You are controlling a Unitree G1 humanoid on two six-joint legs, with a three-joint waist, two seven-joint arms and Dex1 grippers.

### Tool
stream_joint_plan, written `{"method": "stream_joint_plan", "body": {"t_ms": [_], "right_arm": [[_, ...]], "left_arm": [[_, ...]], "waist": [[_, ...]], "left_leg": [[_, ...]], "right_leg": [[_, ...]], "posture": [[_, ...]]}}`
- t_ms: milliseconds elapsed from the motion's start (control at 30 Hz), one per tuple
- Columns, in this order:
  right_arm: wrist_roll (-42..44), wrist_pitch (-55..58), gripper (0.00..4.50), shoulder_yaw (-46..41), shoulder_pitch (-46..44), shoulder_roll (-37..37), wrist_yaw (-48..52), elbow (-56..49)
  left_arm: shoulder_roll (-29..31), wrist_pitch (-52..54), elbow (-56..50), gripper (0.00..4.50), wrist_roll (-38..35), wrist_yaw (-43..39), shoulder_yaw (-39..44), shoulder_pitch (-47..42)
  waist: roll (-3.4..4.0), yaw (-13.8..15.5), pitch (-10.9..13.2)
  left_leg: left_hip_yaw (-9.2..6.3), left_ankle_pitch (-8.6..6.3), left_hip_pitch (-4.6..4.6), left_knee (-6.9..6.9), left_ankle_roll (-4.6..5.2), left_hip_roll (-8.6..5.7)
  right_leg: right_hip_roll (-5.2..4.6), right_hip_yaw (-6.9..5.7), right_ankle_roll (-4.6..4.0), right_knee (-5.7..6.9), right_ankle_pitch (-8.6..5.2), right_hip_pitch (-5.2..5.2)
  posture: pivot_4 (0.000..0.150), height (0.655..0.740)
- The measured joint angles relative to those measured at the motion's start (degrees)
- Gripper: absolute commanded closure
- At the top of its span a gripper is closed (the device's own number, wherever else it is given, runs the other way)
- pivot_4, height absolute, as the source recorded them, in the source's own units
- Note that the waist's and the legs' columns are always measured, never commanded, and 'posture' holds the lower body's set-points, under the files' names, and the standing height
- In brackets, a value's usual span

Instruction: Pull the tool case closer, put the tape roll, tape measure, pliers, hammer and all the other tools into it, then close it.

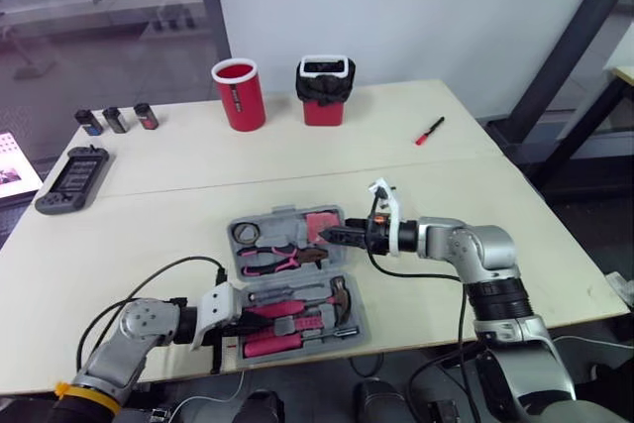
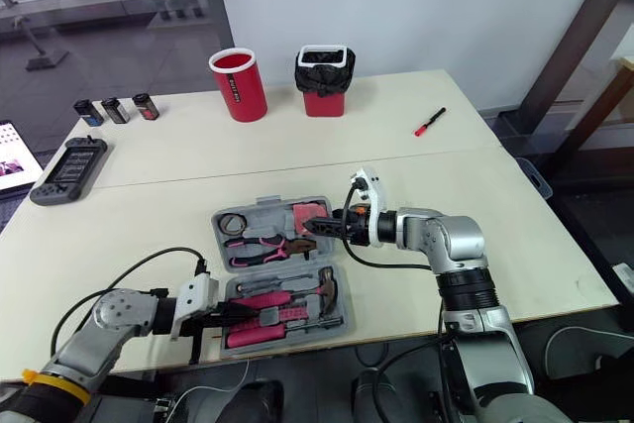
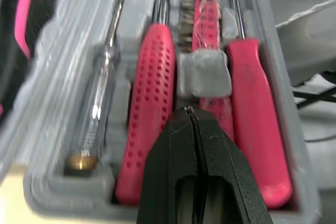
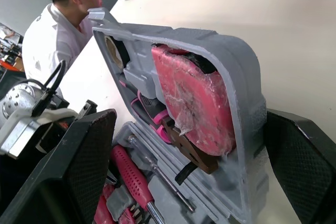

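Evidently the packing is done and closing is the step in hand: the case (image 1: 285,211) lies open near the front edge of the table (image 1: 198,156), with the tape roll (image 1: 248,233), pliers (image 1: 272,260) and tape measure (image 4: 194,98) seated in the far half and the hammer (image 1: 337,294) and screwdrivers (image 3: 152,103) in the near half. I see no loose tool beside it, though a small red item far back on the table may be one; it is too small to tell. The right gripper (image 1: 333,235) reaches in from the right, forearm level and pointing left, with its jaws spread wide on either side of the far half's right wall by the tape measure, holding nothing yet. The left gripper (image 1: 236,324) lies low at the near half's left end, pointing along the screwdriver handles, jaws pressed together and empty. Whether it touches the rim I cannot tell. Next, I judge, the right jaws should pinch that wall and swing the far half up and over toward the robot, while the left arm steadies the near half and then clears out before the halves meet.
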Motion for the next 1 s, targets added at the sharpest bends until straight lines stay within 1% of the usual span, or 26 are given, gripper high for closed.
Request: {"method": "stream_joint_plan", "body": {"t_ms": [167,433,567,700,800,900,1000], "right_arm": [[0.1,-0.5,0.05,0.4,0.0,-0.3,0.1,0.0],[0.2,-1.5,0.05,0.6,0.0,-0.9,1.4,0.0],[0.2,-1.8,0.05,0.6,0.0,-0.9,1.6,0.1],[0.2,-1.9,0.05,0.7,0.0,-1.0,1.6,0.1],[1.1,-2.0,0.05,0.6,0.2,-1.1,2.0,0.1],[1.8,-2.2,0.05,0.6,0.4,-1.2,2.1,-0.1],[2.7,-2.3,0.05,0.5,1.6,-2.0,2.6,-2.6]], "left_arm": [[1.5,3.1,-3.2,4.50,-0.6,0.0,0.9,1.3],[1.6,6.2,-5.2,4.50,-0.9,1.0,2.4,1.6],[1.8,7.9,-6.5,4.50,-2.6,1.2,4.9,2.1],[1.8,10.8,-9.4,4.50,-6.6,1.2,8.2,3.8],[2.2,14.5,-12.3,4.50,-11.1,1.2,12.2,6.6],[3.5,19.3,-14.5,4.50,-16.4,1.0,17.1,10.1],[4.7,24.7,-14.7,4.50,-21.8,1.1,22.6,11.9]], "waist": [[-0.08,0.0,0.1],[-0.35,0.0,0.3],[-0.39,0.0,0.4],[-0.40,0.0,0.4],[-0.42,-0.1,0.4],[-0.45,-0.1,0.4],[-0.48,0.0,0.5]], "left_leg": [[0.00,-0.01,-0.03,-0.14,0.01,0.00],[0.00,-0.01,-0.04,-0.09,0.01,0.00],[0.00,-0.01,-0.04,-0.09,0.01,0.00],[0.00,-0.01,-0.06,-0.11,0.01,0.00],[0.00,-0.01,-0.06,-0.11,0.01,0.02],[0.01,-0.01,-0.06,-0.10,0.01,0.04],[0.00,-0.01,-0.06,-0.09,0.01,0.07]], "right_leg": [[0.00,0.00,0.01,-0.06,-0.01,-0.05],[0.00,0.00,-0.08,-0.06,-0.03,-0.05],[0.00,0.00,-0.04,-0.06,-0.01,-0.05],[0.00,-0.01,-0.01,-0.07,0.00,-0.07],[0.00,0.00,-0.02,-0.06,0.00,-0.07],[0.02,0.00,-0.10,-0.06,-0.04,-0.08],[0.06,-0.01,-0.19,-0.05,-0.09,-0.08]], "posture": [[0.150,0.7387],[0.150,0.7387],[0.150,0.7387],[0.150,0.7387],[0.150,0.7387],[0.150,0.7387],[0.150,0.7387]]}}
